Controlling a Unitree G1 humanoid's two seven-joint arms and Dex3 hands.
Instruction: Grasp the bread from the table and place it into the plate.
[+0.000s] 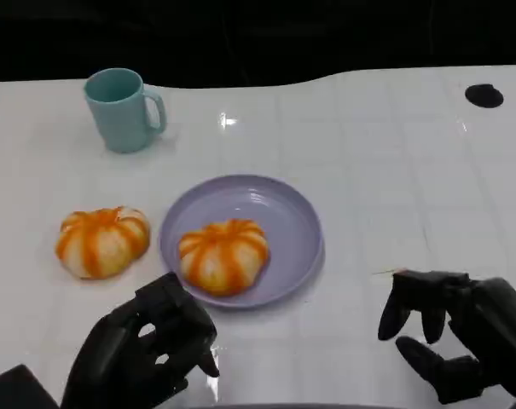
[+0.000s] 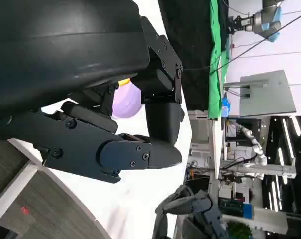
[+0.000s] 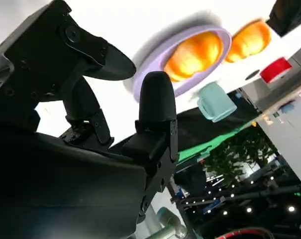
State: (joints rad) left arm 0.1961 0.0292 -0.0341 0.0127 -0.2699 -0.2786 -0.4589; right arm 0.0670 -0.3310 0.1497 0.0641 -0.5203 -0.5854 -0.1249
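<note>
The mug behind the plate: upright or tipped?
Upright. The teal mug stands on its base, its open mouth facing up and its handle out to the side.

Robotics laboratory or demonstration hall, judged from surroundings beyond the white glossy table (image 1: 368,170); industrial robot arm (image 2: 262,20) mounted high at the far end, seen in the left wrist view; a second, white jointed arm (image 2: 250,142) among cabled equipment racks (image 2: 230,194); green curtain (image 2: 217,55) and black backdrop (image 1: 258,34) hung behind the table edge; grey partition panel (image 2: 262,94) standing nearby; rows of ceiling spotlights (image 3: 225,211) and indoor foliage (image 3: 235,154) in the right wrist view; staged tabletop props, including a teal mug (image 1: 121,109).
</note>
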